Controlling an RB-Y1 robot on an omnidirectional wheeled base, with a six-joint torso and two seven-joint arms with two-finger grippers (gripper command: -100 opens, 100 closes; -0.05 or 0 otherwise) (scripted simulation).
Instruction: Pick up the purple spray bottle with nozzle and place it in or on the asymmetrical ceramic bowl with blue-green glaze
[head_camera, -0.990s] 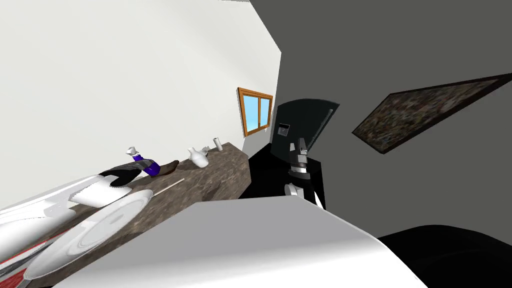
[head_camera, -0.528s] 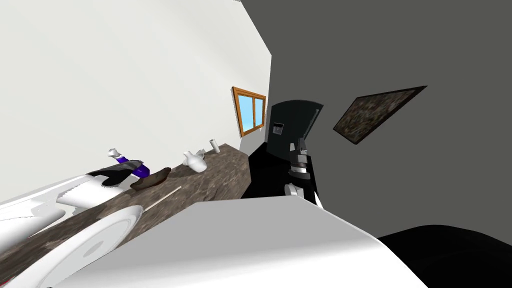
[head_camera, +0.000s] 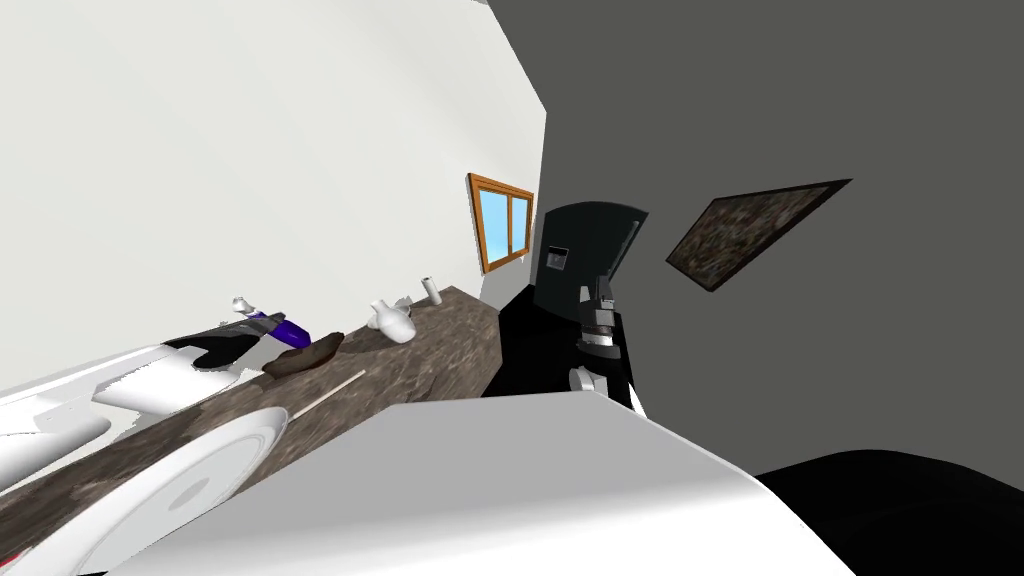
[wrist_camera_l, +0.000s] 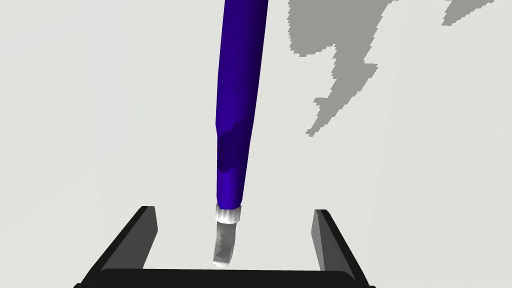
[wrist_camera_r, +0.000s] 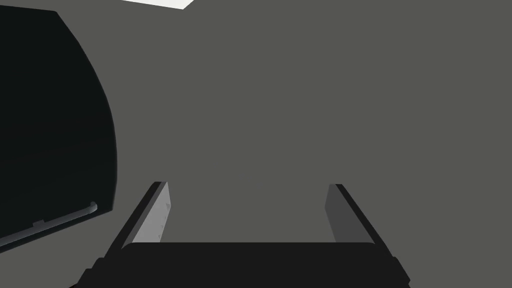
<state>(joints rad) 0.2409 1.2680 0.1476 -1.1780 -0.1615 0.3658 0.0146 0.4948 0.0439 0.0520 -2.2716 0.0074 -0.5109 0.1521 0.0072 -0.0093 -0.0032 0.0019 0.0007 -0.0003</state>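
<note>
Bottle (head_camera: 290, 331): purple body, white collar and nozzle (wrist_camera_l: 223, 245), up off the tabletop (head_camera: 440, 345) at the end of the robot's left arm, which reaches in low over the tabletop's left part. It is tilted, nozzle end up and toward the white wall, purple end down toward the bowl (head_camera: 305, 354). The bowl renders dark brown, shallow and lopsided, and sits on the tabletop just under and beside the purple end; cannot tell if the two touch. Left gripper (wrist_camera_l: 234, 210): fingers apart, at full spread. In the left wrist view the bottle runs between them, nozzle end close to the gripper body and purple body pointing away. There is a clear gap on each side and neither finger presses it. White wall behind it, with a grey jagged shadow. Right gripper (wrist_camera_r: 247, 184): fingers apart, nothing between them. It is held up by a grey wall and a black rounded panel, well away from the tabletop. Tabletop is dark mottled stone. Also on it: big white plate (head_camera: 150, 500) near the robot, and a thin pale stick (head_camera: 330, 388) between plate and bowl. A white jug (head_camera: 393, 322) stands past the bowl, and a small white cylinder (head_camera: 430, 290) sits at the far end near the wall. Wood-framed window (head_camera: 505, 222) in the corner beyond.
</note>
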